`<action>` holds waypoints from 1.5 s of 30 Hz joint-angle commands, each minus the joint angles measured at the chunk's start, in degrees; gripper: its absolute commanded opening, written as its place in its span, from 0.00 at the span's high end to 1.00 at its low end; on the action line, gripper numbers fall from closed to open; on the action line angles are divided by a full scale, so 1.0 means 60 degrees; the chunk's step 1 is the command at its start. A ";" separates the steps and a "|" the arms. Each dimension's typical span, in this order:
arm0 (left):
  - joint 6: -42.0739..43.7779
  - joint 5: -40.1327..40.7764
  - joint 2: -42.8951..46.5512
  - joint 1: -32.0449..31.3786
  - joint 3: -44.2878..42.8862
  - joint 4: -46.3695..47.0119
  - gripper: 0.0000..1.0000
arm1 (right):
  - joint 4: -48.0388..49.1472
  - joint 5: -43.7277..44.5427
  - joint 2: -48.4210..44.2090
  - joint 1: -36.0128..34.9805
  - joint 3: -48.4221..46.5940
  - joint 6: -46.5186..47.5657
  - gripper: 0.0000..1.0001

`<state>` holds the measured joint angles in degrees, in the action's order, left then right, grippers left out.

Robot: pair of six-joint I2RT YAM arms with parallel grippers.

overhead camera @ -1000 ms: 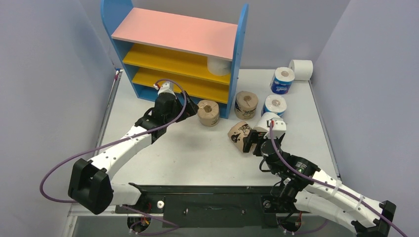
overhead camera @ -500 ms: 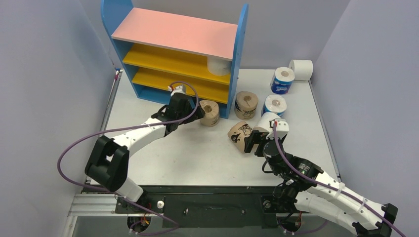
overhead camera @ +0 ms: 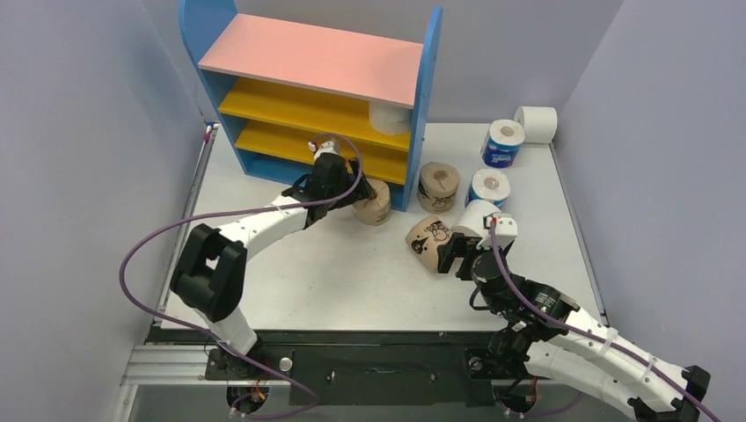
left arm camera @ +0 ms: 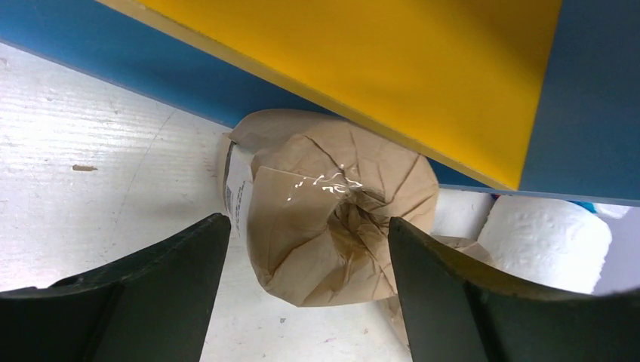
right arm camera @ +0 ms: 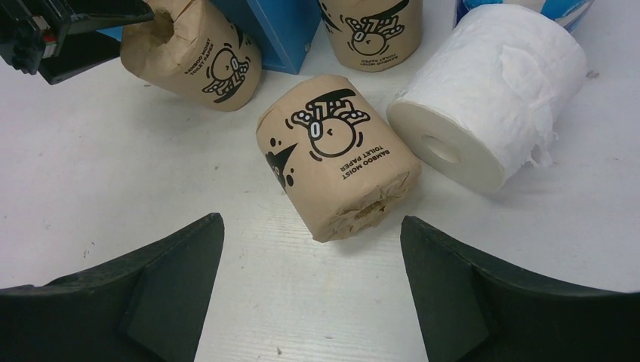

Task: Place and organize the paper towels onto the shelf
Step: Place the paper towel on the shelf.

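Your left gripper (left arm camera: 307,226) had its jaws apart astride the tan roll (left arm camera: 332,211), which sat tight against the shelf's (overhead camera: 308,57) blue base under the yellow board's (left arm camera: 340,68) edge; little room there. That arm stretched far forward. Your right gripper's (right arm camera: 311,220) jaws gaped before the printed roll (right arm camera: 336,154) lying on bare bench (right arm camera: 113,188), a white roll (right arm camera: 483,105) against it. Only the top view showed the shelved roll (overhead camera: 390,116).

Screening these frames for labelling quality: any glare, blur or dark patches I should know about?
Left wrist: small white glare spot on the crinkled end of the wrapped tan roll; the fingers are dark and soft-edged. Right wrist: sharp, print on the lying tan roll is readable. Top external: even light; only the white roll sits shaded under the pink top of the shelf.
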<state>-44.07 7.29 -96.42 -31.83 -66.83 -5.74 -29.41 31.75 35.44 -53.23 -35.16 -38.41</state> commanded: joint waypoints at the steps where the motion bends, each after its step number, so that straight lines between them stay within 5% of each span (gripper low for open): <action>1: -0.0123 0.0046 -0.0272 -0.0041 -0.0384 0.0147 0.26 | -0.0057 0.0328 -0.0162 0.0010 -0.0123 -0.0122 0.18; 23: 0.0149 0.0141 -0.0791 -0.0055 -0.0489 0.0190 0.59 | -0.0164 0.0409 -0.0155 0.0013 -0.0052 -0.0242 0.18; 33: 0.0182 -0.0048 -0.1050 -0.0052 -0.0793 0.0052 0.52 | -0.0261 0.0400 -0.0280 0.0010 -0.0031 -0.0349 0.18; 45: 0.0021 0.0017 -0.0491 -0.0068 -0.0581 0.0422 0.71 | -0.0292 0.0414 -0.0283 0.0010 -0.0058 -0.0351 0.18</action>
<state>-43.24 7.53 -102.08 -31.86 -68.97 -6.63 -31.42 32.82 33.69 -53.23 -35.14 -39.92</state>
